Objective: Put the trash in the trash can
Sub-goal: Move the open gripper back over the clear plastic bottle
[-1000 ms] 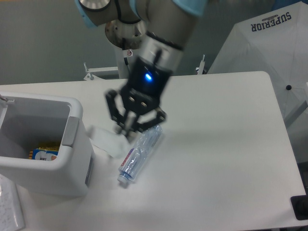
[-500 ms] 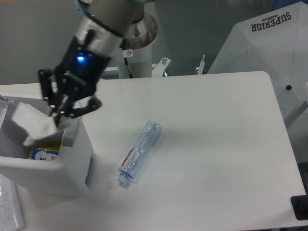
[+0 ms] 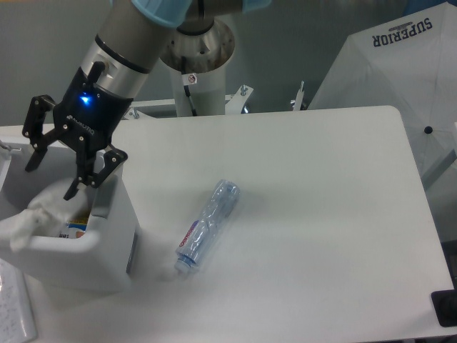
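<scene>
Over the white trash can (image 3: 107, 236) the gripper (image 3: 53, 168) hangs with jaws spread, holding nothing; wrapper (image 3: 39, 214) sits on the near rim and could slide out; crushed bottle (image 3: 207, 225) lies on the table (image 3: 321, 214), well apart.

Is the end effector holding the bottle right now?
No, the end effector is open above the trash can; the bottle lies on the table.
</scene>
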